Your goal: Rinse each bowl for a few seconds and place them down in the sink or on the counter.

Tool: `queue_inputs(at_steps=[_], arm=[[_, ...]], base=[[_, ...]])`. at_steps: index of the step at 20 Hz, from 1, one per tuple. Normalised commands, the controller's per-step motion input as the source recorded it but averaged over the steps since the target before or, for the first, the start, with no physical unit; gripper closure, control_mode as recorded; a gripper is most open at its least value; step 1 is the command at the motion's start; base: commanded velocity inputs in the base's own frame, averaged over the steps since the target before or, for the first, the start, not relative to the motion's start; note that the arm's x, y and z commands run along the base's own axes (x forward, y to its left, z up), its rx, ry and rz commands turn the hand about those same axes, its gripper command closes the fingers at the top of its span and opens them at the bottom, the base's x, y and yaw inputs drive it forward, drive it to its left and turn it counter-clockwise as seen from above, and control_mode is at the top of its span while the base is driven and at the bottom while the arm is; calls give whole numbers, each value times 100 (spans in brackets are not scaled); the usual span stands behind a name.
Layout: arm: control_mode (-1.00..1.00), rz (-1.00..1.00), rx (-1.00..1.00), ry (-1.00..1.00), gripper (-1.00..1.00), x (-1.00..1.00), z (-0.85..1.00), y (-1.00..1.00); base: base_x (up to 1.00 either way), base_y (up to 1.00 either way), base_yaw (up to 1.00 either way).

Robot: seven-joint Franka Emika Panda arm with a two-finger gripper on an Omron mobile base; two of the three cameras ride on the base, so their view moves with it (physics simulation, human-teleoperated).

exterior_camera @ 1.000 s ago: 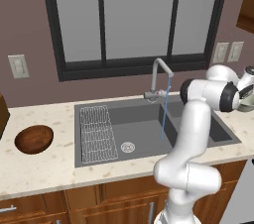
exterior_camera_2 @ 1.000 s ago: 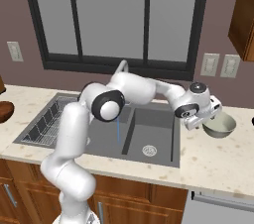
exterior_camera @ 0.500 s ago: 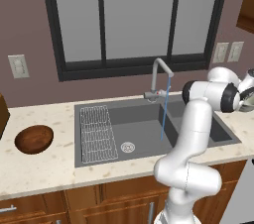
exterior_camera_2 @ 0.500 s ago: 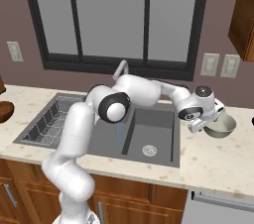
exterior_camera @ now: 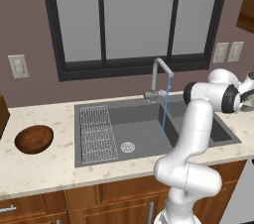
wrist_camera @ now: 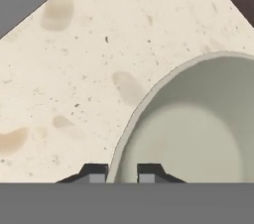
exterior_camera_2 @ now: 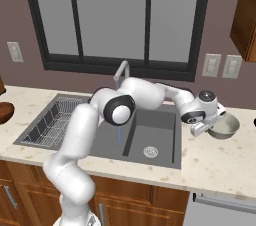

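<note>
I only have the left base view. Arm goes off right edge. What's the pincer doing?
Observer: The pincer is at the pale grey-green bowl, one fingertip outside the rim and the other inside.
Operator: Where's that bowl?
Observer: On the counter, right of the sink.
Operator: Lifted?
Observer: Can't tell; in the hand view it looks to sit on the stone.
Operator: Shut on it?
Observer: The fingertips sit apart across the rim, so it doesn't look shut on it yet.
</note>
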Motion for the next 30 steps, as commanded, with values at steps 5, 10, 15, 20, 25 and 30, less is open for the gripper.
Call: queue_inputs(at_steps=[5, 10, 15, 20, 25, 30], arm=[[-100, 4, 2, 0, 100, -5, -4, -1], [-100, 1, -5, 0, 100, -13, 1, 19], [-100, 10, -10, -3, 100, -8, 43, 49], [-100, 18, -10, -3, 100, -16, 42, 57], [-100, 21, -6, 1, 100, -26, 37, 32], [-100, 29, -2, 12, 100, -19, 31, 29]], base=[[0, 0, 0], [0, 0, 0], [0, 0, 0], [0, 0, 0], [0, 0, 0], [0, 0, 0]])
